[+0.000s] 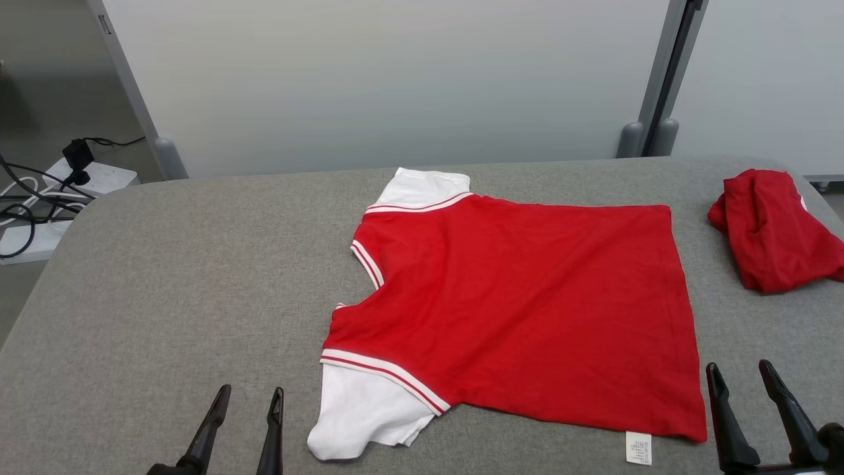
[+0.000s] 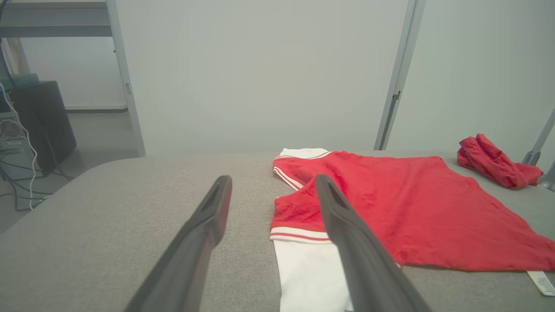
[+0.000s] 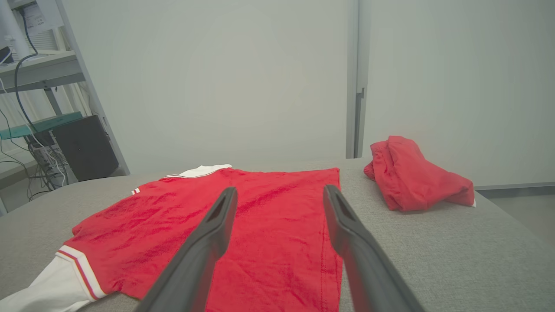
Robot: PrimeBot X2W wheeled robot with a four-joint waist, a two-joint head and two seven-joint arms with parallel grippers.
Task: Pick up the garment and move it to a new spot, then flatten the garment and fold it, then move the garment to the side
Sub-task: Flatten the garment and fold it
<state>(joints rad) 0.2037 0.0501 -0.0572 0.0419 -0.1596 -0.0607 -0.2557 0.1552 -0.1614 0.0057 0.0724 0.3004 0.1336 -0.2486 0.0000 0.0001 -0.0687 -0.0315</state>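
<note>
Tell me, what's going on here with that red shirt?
A two-armed robot is doing laundry. A red and white shirt lies spread flat on the grey table, not yet folded. The left pincer and right pincer hover open at the table's near side, one by each end of the shirt, holding nothing. A crumpled red garment sits at the far right.

Pale partition panels (image 1: 395, 79) back the grey table (image 1: 165, 264); cables (image 1: 33, 198) lie on the floor (image 1: 39, 86)
</note>
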